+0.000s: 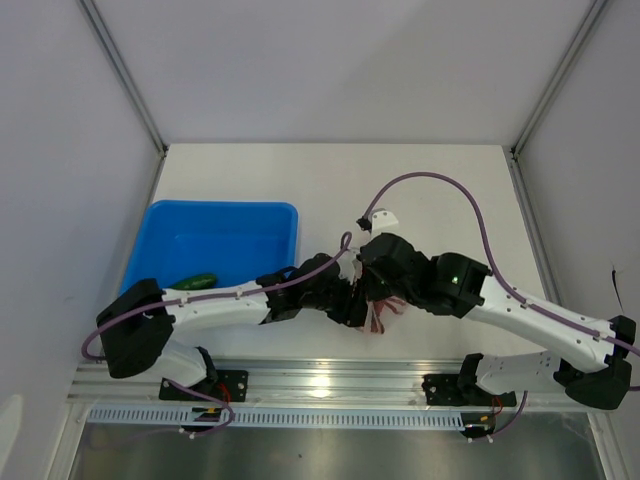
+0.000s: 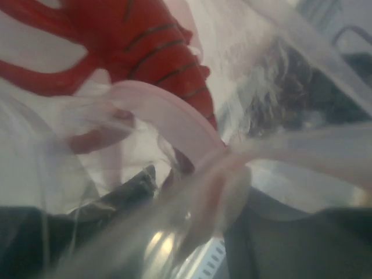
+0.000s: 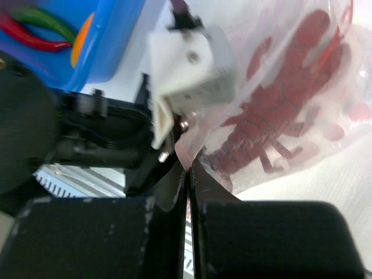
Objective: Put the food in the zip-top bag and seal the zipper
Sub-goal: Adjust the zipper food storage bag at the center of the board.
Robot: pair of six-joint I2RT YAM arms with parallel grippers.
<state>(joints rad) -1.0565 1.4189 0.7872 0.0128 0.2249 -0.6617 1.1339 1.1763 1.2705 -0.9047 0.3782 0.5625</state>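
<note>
- The tray (image 1: 220, 206) sits far left and holds a green pepper (image 1: 196, 282). Expect it to be light, hard and smooth, so grip it across the middle.
- The left gripper (image 1: 345, 300) is pressed into the bag. Its fingers are partly open, but you cannot tell whether they are moving.
- The bag (image 1: 382, 318) lies centre, near the front rail (image 1: 330, 380), with a red lobster toy (image 3: 273, 128) inside. The film is likely thin, limp and slippery. Hold it by the stiffer pink zipper (image 2: 168, 113).
- The right gripper (image 3: 187, 189) has its fingers nearly closed, pinching the bag's edge.
- The table (image 1: 440, 200) offers open room behind and to the right.

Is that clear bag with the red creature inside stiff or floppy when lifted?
Probably floppy: the clear bag wrinkles and its pink zipper strip bends in a curve. It likely sags under the red lobster toy inside. The film looks glossy, so it may slip from the right gripper pinching its edge.
</note>
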